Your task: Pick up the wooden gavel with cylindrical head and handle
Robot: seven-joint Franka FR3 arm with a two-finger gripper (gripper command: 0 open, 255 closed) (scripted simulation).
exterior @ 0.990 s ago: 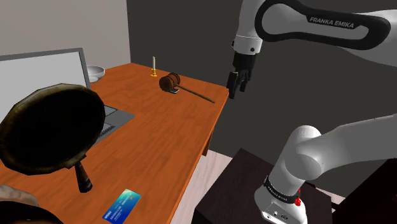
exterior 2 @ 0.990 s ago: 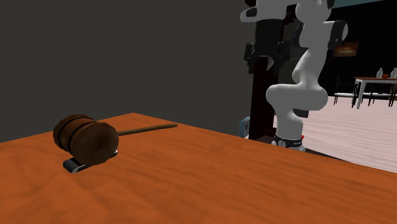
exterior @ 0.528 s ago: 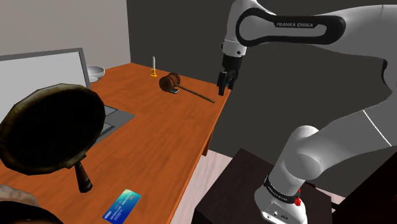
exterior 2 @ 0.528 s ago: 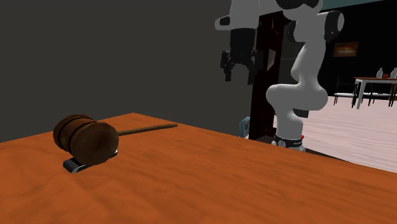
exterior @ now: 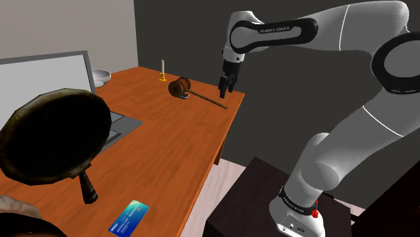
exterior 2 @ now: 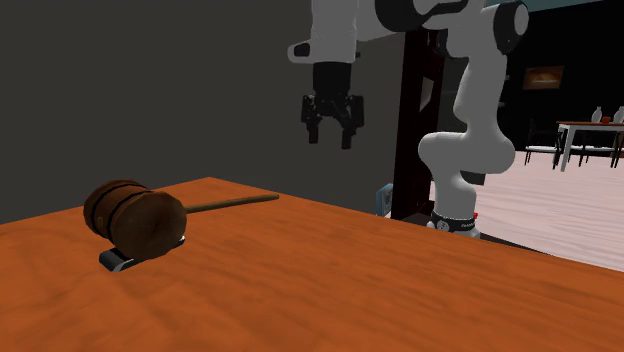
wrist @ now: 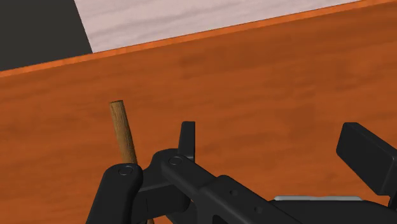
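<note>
One gavel (exterior: 179, 87), brown, lies on the orange surface (exterior: 168, 141), head toward the shoulder view's left. Its thin handle (exterior: 210, 100) runs rightward toward the surface's edge. One claw (exterior: 223, 92), black, spread and empty, hangs above the handle's free end. In the wrist view, the handle tip sits just outside one finger (wrist: 186, 137), not between the pair. Likely needs a shift along the handle toward the head.
</note>
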